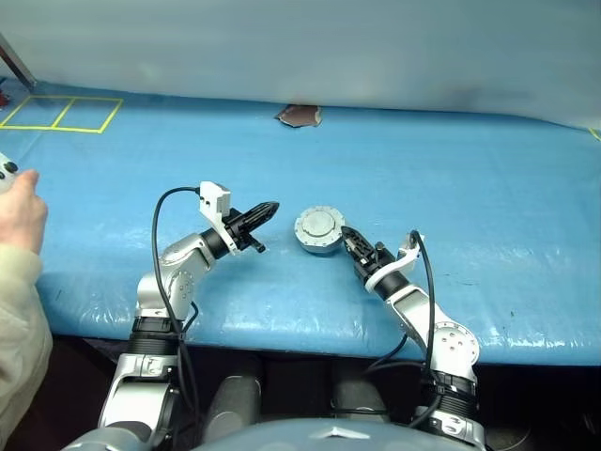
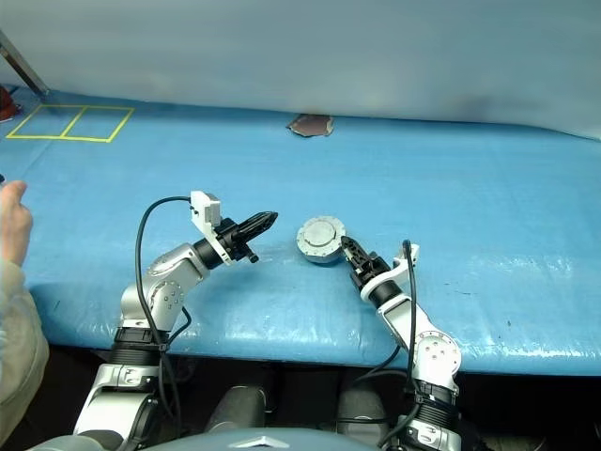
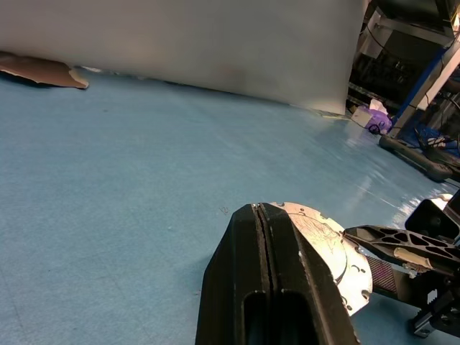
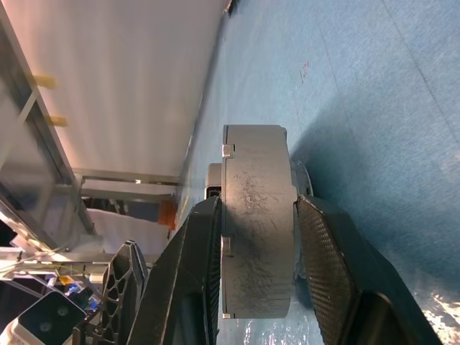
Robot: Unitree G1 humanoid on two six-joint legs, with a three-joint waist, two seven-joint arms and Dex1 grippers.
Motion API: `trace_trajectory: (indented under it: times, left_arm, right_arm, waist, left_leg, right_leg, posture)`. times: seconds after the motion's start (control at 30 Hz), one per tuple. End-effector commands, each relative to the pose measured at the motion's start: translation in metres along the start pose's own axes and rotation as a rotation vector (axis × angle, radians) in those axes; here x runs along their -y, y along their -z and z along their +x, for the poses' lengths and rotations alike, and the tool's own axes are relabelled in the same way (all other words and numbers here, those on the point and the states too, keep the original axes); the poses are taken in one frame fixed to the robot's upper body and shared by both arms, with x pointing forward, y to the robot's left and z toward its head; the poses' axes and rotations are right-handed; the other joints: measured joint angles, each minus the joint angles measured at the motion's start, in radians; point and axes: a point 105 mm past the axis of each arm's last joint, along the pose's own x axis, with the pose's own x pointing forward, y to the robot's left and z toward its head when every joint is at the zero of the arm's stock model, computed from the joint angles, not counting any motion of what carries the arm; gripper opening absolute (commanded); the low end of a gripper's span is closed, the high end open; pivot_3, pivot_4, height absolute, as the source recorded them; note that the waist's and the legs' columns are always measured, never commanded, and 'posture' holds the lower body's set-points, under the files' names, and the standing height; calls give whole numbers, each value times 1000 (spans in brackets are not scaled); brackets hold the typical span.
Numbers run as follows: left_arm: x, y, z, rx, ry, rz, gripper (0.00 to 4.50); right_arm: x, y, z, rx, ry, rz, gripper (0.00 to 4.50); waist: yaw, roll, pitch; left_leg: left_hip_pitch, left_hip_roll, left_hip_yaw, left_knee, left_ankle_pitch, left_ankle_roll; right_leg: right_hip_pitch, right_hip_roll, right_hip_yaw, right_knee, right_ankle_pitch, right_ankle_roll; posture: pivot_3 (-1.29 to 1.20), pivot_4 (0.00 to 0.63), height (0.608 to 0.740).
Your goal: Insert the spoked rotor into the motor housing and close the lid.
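1. Right gripper [image 1: 349, 239]: the two black fingers are clamped on the squat round silver metal motor housing [image 1: 320, 230], one finger above and one below, as seen in the right wrist view. The right arm reaches forward and toward the robot's left, with the gripper roughly level.
2. Motor housing: sits near the middle of the blue covered worktop [image 1: 488, 207], between the two grippers; its round silver-grey lid [image 3: 322, 233] lies closed on top, flat face upward, so the inside is hidden.
3. Left gripper [image 1: 270, 209]: both black fingers are pressed together with nothing between them. It is held just above the worktop, to the housing's left and apart from it, tips pointing toward the housing. The left arm is bent at the elbow, forearm angled forward and to the right.
4. Person's hand [image 1: 19, 211]: at the worktop's left edge, well apart from both grippers.
5. Yellow taped rectangles [image 1: 61, 114]: at the far left corner.
6. Small brown patch [image 1: 299, 116]: at the worktop's far edge, against the pale backdrop.
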Motion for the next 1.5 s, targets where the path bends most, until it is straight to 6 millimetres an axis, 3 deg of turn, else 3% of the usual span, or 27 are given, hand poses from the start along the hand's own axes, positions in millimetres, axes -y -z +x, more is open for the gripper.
trace_trajectory:
  times: [0.03,0.57,0.67,1.03,1.27,1.5]
  left_arm:
    - [5,-15,-1,44,12,31,0]
    - [4,-23,-5,127,20,-128,0]
    - [0,-22,-6,140,-3,-164,639]
    - [-2,-14,0,173,-30,-362,4322]
    - [15,-13,4,173,124,-673,4478]
    - [19,-15,13,167,169,-790,4478]
  right_arm:
    - [-18,-1,4,35,-95,58,1281]
    - [-52,-21,7,119,-230,154,1281]
    - [-60,-24,7,123,-255,148,1281]
    - [-72,-26,8,131,-282,141,1281]
    - [-91,-24,5,115,-350,122,1281]
    - [-107,-18,3,87,-397,99,1281]
  waist:
    - [0,0,0]
    - [-1,1,1]
    - [-1,1,1]
    - [0,1,1]
    - [-1,1,1]
    - [0,1,1]
  left_leg:
    - [0,0,0,0,0,0]
    - [-1,0,0,0,0,0]
    - [-1,0,0,0,0,0]
    - [-1,0,0,0,0,0]
    - [-1,0,0,0,0,0]
    - [-1,0,0,0,0,0]
  right_leg:
    - [0,0,0,0,0,0]
    - [-1,0,0,0,0,0]
    - [-1,0,0,0,0,0]
    - [0,0,0,0,0,0]
    - [0,0,0,0,0,0]
    - [0,0,0,0,0,0]
  posture:
    - [0,150,740]
    - [0,150,740]
    - [0,150,740]
    - [0,150,740]
    - [0,150,740]
    - [0,150,740]
